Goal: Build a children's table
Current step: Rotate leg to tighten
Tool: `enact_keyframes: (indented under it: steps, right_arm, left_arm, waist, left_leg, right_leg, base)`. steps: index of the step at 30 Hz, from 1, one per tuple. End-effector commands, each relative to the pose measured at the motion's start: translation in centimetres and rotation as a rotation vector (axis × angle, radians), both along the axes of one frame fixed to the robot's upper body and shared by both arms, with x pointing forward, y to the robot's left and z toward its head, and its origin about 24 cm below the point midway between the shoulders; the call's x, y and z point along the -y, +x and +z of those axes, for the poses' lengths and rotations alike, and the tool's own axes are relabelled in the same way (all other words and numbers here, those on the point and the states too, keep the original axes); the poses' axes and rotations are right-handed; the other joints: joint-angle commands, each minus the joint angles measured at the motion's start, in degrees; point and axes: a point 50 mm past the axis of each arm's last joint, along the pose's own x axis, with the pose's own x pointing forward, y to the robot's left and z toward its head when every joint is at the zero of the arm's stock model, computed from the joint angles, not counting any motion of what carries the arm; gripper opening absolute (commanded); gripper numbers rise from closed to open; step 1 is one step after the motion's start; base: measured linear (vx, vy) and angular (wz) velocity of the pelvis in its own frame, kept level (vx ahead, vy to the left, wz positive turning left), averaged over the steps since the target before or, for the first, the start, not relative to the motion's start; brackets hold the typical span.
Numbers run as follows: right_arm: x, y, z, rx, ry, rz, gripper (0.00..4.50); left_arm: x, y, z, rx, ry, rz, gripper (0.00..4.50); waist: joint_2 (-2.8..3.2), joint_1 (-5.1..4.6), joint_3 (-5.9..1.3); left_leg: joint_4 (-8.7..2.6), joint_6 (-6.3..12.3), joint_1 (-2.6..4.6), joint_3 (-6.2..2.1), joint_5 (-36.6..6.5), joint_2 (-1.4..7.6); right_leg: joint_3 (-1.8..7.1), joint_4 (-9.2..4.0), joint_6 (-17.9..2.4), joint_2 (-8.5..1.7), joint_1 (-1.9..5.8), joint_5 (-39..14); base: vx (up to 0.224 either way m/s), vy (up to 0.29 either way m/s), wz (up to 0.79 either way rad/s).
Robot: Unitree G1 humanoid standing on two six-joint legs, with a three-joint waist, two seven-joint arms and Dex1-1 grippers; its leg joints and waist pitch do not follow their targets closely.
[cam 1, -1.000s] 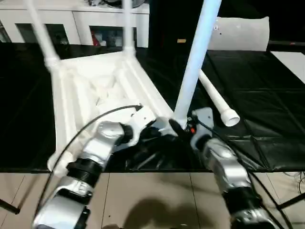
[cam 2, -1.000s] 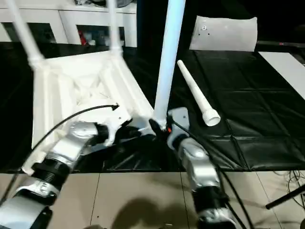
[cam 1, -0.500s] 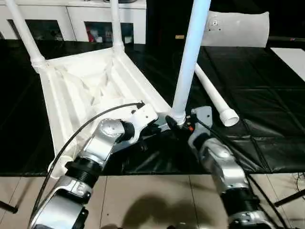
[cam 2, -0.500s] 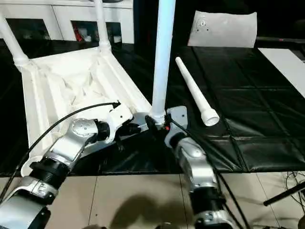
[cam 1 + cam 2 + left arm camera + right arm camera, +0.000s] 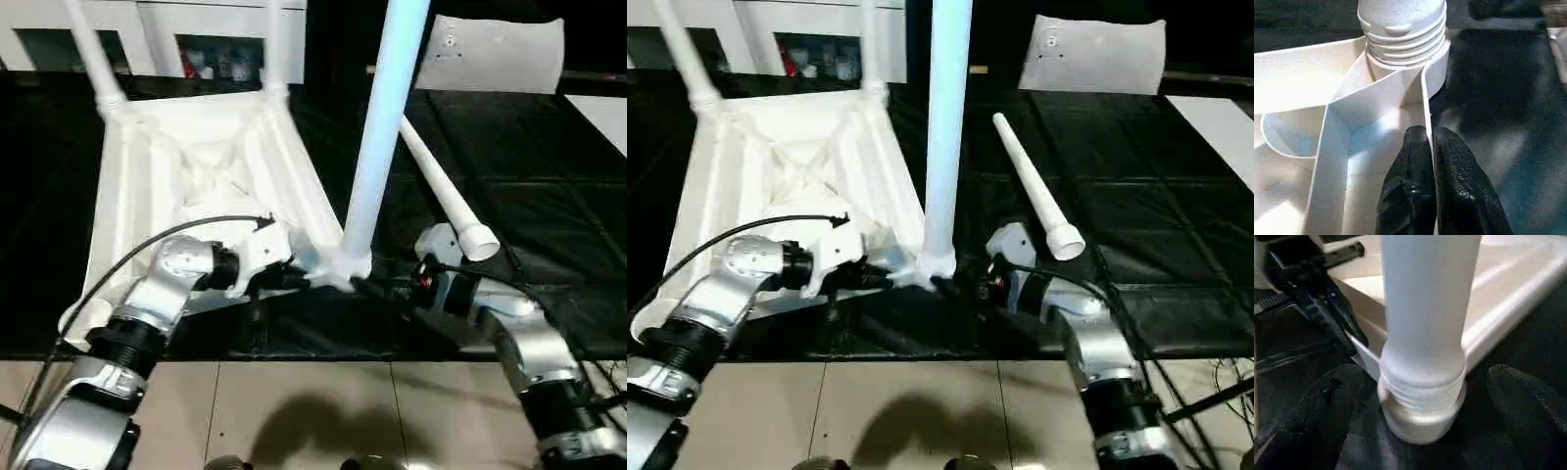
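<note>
The white tabletop (image 5: 196,166) lies upside down on the black table, ribbed underside up. Two legs (image 5: 93,49) (image 5: 276,49) stand in its far corner sockets. A third leg (image 5: 377,147) stands in the near right socket, its threaded base (image 5: 1422,396) showing. My left gripper (image 5: 299,277) is shut on the thin rim (image 5: 1426,112) beside that socket, with its fingers (image 5: 1418,166) pinching the wall. My right gripper (image 5: 377,287) is open at the base of the third leg, its fingers (image 5: 1327,416) spread to either side. The fourth leg (image 5: 441,191) lies loose to the right.
A flat white sheet (image 5: 495,54) with a small mark lies at the back right, and another white sheet (image 5: 607,117) at the far right edge. White cabinets (image 5: 147,29) stand behind. The table's front edge (image 5: 294,354) runs just beneath my grippers, with tiled floor below.
My right forearm has swung out to the right and now reaches the leg's base from that side. The left gripper stays on the rim. The camera view has shifted.
</note>
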Motion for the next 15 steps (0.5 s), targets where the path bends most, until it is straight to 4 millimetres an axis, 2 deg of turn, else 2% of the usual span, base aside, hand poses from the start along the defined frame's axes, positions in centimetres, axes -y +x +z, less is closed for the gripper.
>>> enact_keyframes:
  steps: [1, 2, 5, 7, 8, 9, 15]
  right_arm:
    - [-0.4, -0.1, 0.6, 0.002, -0.055, 0.13, 4.48]
    - [-0.4, -0.1, 0.6, 0.002, -0.055, 0.13, 4.3]
    - [-0.6, 0.2, 0.6, -0.007, -0.085, 0.179, 4.3]
    - [-0.7, 0.3, 0.7, -0.012, -0.093, 0.193, 4.01]
    - [-0.9, 0.5, 0.7, -0.017, -0.104, 0.222, 4.01]
    - [-1.0, 0.5, 0.7, -0.022, -0.109, 0.239, 3.96]
    - [-1.4, 0.7, 0.9, -0.028, -0.126, 0.295, 3.39]
  left_arm:
    - [0.3, -1.5, -2.1, -0.12, 0.128, -0.176, 0.0]
    - [0.3, -1.5, -2.1, -0.12, 0.128, -0.176, 0.0]
    - [-0.1, -1.5, -2.0, -0.131, 0.167, -0.232, 0.0]
    - [-0.1, -1.4, -1.9, -0.135, 0.177, -0.253, 0.0]
    - [-0.1, -1.3, -1.7, -0.133, 0.189, -0.269, 0.0]
    - [-0.1, -1.2, -1.6, -0.132, 0.194, -0.277, 0.0]
    - [-0.2, -0.9, -1.3, -0.125, 0.21, -0.3, 0.0]
  waist:
    - [-0.34, 0.16, -3.1]
    - [-0.24, 0.3, -3.08]
    - [-0.27, 0.89, -3.14]
    - [-0.28, 1.19, -3.24]
    - [-0.46, 1.2, -3.28]
    - [-0.28, 1.29, -3.31]
    - [-0.51, 1.54, -3.39]
  left_leg:
    - [-3.2, 7.22, 0.42, -0.24, -4.48, 2.57]
    - [-3.19, 7.14, 0.46, -0.21, -4.62, 2.62]
    - [-3.2, 6.28, 0.5, -0.15, -4.44, 2.77]
    - [-3.11, 5.98, 0.59, -0.08, -3.75, 2.8]
    - [-3.09, 6.06, 0.47, -0.1, -3.55, 2.78]
    - [-3.05, 6.05, 0.4, -0.11, -3.48, 2.7]
    - [-2.88, 6.31, 0.36, -0.04, -2.91, 2.69]
  right_leg:
    - [2.8, -3.29, -15.68, -4.56, 3.14, -0.3]
    - [2.8, -3.31, -15.7, -4.58, 3.08, -0.61]
    - [2.77, -3.09, -15.69, -4.65, 3.06, -0.48]
    - [2.77, -2.84, -16.19, -4.67, 3.04, 1.05]
    - [2.74, -2.76, -16.28, -4.68, 3.16, 1.47]
    - [2.66, -2.67, -16.39, -4.64, 3.18, 1.64]
    - [2.66, -2.51, -16.53, -4.7, 3.25, 2.84]
  base:
    - [0.0, 0.0, 0.0]
    - [0.0, 0.0, 0.0]
    - [0.0, 0.0, 0.0]
    - [0.0, 0.0, 0.0]
    - [0.0, 0.0, 0.0]
    - [0.0, 0.0, 0.0]
    - [0.0, 0.0, 0.0]
